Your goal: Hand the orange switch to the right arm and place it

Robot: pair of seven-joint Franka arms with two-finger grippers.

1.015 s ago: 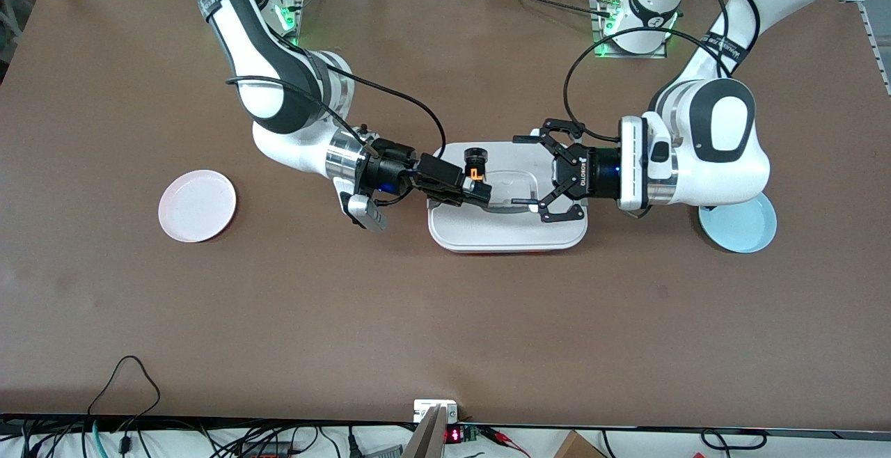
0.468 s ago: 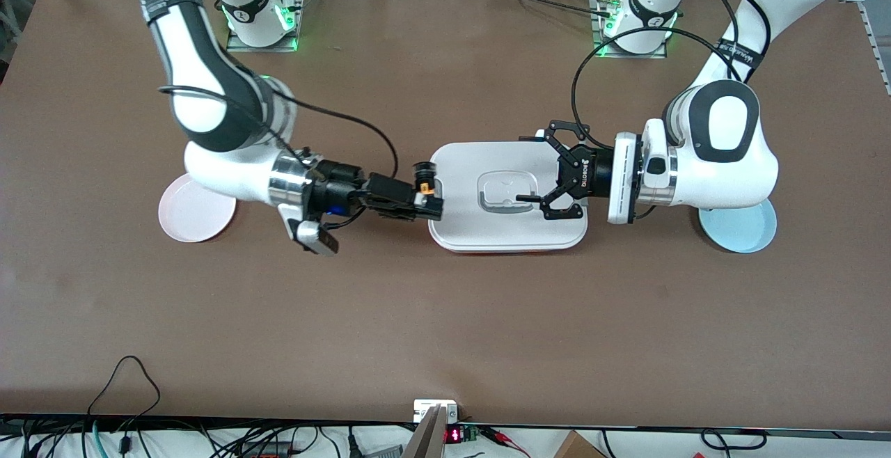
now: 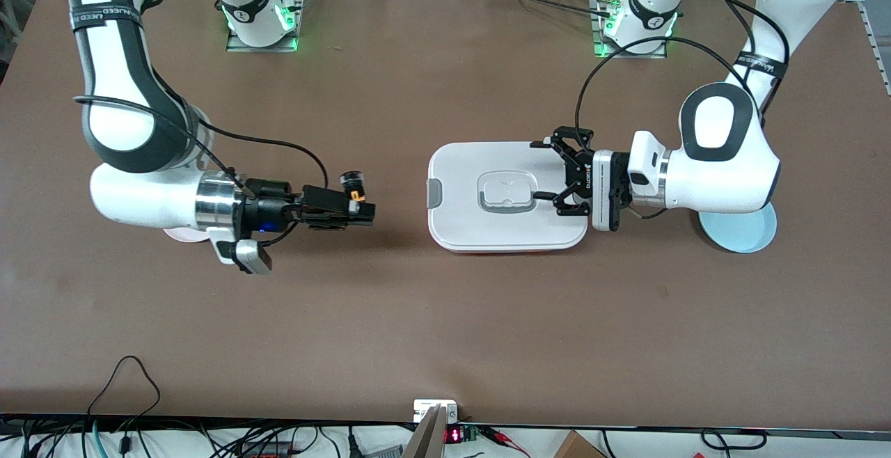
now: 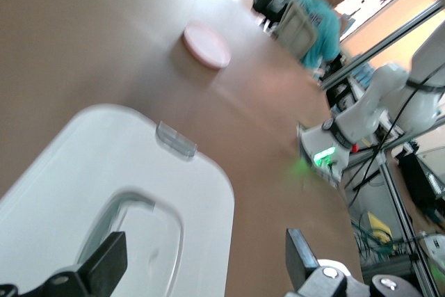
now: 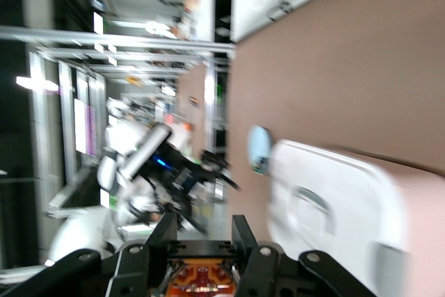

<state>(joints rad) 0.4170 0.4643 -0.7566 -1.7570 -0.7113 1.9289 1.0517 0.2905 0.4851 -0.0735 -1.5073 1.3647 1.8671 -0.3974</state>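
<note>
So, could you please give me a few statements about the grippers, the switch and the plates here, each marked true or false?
1. The right gripper is shut on the orange switch. True.
2. The left gripper holds the switch. False: it is open and empty.
3. The left gripper is over the white lidded box. True.
4. The switch lies on the pink plate. False: it is up in the air, over bare table.
5. The blue plate sits toward the left arm's end. True.

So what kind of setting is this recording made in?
Most likely a robotics lab: two arms bolted to a brown table, aluminium framing around the space, loose cables along the table edge, and a seated person at a workstation nearby.
</note>
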